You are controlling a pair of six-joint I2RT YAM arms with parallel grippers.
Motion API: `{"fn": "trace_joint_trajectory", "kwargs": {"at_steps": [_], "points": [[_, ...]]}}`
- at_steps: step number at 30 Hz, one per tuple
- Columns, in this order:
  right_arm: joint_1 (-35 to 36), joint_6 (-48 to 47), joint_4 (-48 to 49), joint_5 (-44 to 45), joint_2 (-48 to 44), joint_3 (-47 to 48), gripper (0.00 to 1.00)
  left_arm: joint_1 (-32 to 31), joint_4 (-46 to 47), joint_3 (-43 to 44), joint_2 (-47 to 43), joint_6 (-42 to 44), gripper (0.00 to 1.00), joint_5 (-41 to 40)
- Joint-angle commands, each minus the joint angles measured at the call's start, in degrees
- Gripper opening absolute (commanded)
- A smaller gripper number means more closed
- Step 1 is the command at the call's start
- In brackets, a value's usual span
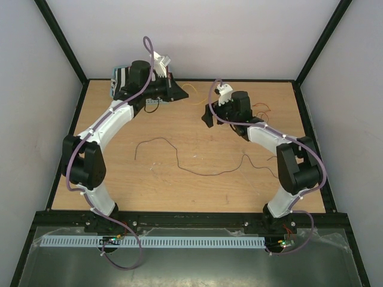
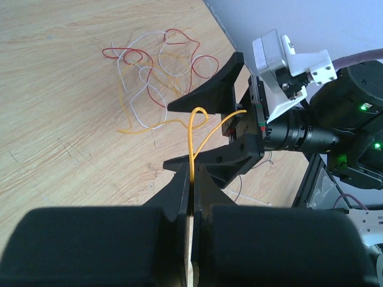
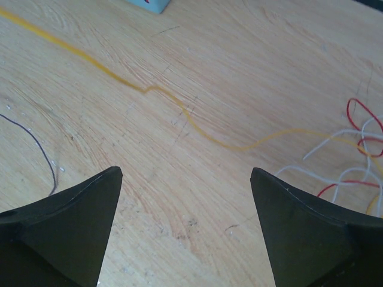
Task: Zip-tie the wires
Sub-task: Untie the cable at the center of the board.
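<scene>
Bench: a pale wooden bench (image 1: 119, 179) inside a white-walled booth, both arms reaching toward its far half.
Left arm: stretched to the far left, its fingers (image 1: 173, 89) pointing right toward the other arm.
Left fingers: pressed together (image 2: 191, 179) on the orange wire (image 2: 190, 143), which comes up out of the seam between them.
Orange wire: it rises from the left fingers, curls over in a small loop and arcs on toward the base of the right fingers. In the right wrist view a long stretch (image 3: 149, 89) runs from the upper left edge, where it hangs above the wood, across to the right.
Right arm: bent in from the right, its fingers (image 1: 207, 116) facing the left arm near the middle of the far half.
Right fingers: spread wide (image 3: 185, 173), with bare wood between the tips and nothing held. From the left wrist they (image 2: 167, 134) stand on either side of the orange loop; whether they touch it cannot be told.
Tangle of wires: loose red, white and orange strands (image 2: 152, 72) lie on the wood beyond the right fingers, at the right edge of that arm's own view (image 3: 359, 143).
Black wire: a long wavy strand (image 1: 177, 158) lies alone across the middle of the bench, well apart from both sets of fingers; part of it (image 3: 37, 144) shows left of the right fingers.
Pale blue thing: only a corner (image 3: 149, 3) shows at the top edge; what it is cannot be told.
</scene>
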Motion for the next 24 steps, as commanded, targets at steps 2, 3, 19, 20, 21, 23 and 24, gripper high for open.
{"fn": "trace_joint_trajectory", "kwargs": {"at_steps": [2,3,19,20,21,23,24], "points": [[0.1,-5.6,6.9,-5.4,3.6,-0.3,0.99,0.2,-3.4,2.7,-1.7,1.8,0.00,0.1],[0.2,-5.6,6.9,-5.7,4.4,0.2,0.99,0.2,-3.8,3.0,-1.8,1.9,0.00,0.2],[0.4,-1.8,4.7,-6.1,18.2,12.8,0.57,0.6,-11.4,7.4,-6.6,2.1,0.00,0.6],[0.4,-1.7,4.1,-6.4,18.8,13.6,0.48,0.8,-11.6,7.4,-7.1,1.9,0.00,0.7],[0.5,-1.6,3.6,-6.4,19.2,14.1,0.41,1.2,-11.7,7.4,-7.5,1.6,0.00,0.9],[0.4,-1.4,2.5,-5.6,19.5,14.9,0.25,2.2,-12.3,7.3,-8.5,0.9,0.00,1.5],[0.5,-1.5,1.4,-4.5,19.4,15.1,0.17,3.0,-12.7,7.1,-9.1,0.6,0.00,2.0]]}}
